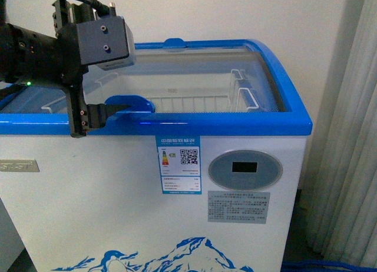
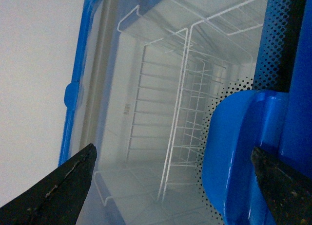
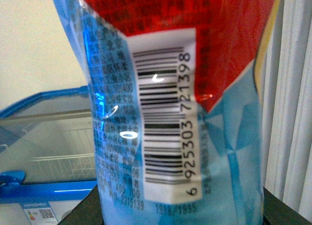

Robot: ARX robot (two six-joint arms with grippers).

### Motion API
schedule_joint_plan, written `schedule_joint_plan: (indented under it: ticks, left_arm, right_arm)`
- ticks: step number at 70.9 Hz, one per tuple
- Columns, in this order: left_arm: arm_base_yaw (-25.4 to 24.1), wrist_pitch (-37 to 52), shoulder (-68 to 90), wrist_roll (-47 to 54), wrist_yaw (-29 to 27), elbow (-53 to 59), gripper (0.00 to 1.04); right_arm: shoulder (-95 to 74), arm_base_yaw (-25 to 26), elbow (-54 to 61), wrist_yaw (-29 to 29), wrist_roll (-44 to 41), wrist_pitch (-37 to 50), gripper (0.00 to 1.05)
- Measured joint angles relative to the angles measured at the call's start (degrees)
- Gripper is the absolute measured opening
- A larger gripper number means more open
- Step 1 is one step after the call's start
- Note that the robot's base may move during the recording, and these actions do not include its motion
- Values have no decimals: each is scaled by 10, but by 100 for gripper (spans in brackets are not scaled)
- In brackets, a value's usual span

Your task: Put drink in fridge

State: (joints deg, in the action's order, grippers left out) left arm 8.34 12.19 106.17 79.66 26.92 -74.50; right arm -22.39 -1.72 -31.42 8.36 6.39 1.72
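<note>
Presently listed: fridge (image 1: 247,126), a white chest with a blue top rim, seen from the front, its mountain picture (image 1: 171,257) cut off by the lower edge and its upper left corner partly hidden behind the arm. An oval grey control panel (image 1: 244,169) and an energy label (image 1: 178,165) are fixed to the front wall; the small print cannot be read. A white wire basket (image 1: 194,101) is seen inside through the glass lid (image 1: 194,66); how far that lid is slid cannot be judged. The left hand (image 1: 97,114) is placed at the blue lid handle (image 1: 132,102). In the left wrist view its fingers (image 2: 63,191) are spread apart, with the handle between them and close to one; contact cannot be confirmed. The right hand (image 3: 178,215) is not shown in the front view. In its wrist view only dark finger parts at the lower corners are visible, closed on the drink (image 3: 165,113). This bottle, with a red and pale blue label and a barcode, is held up in the air near the fridge; its cap and base are cut off. A pale curtain (image 1: 347,136) is hung to the right.
</note>
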Motion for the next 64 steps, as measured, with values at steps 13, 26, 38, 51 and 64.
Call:
schedule_joint_plan:
  ticks: [13, 26, 38, 51, 64]
  left_arm:
    - [-1, -7, 41, 0, 9, -56, 97]
    - [-1, 3, 96, 0, -7, -139, 97]
    - [2, 7, 169, 7, -42, -247, 97]
    - [10, 13, 252, 6, -99, -378, 97]
    - [14, 81, 313, -25, -192, -458, 97]
  right_arm:
    - [0, 0, 0, 0, 0, 0, 43]
    - [0, 0, 0, 0, 0, 0, 43]
    - [0, 0, 0, 0, 0, 0, 43]
    - [0, 0, 0, 0, 0, 0, 43]
    - [0, 0, 0, 0, 0, 0, 43]
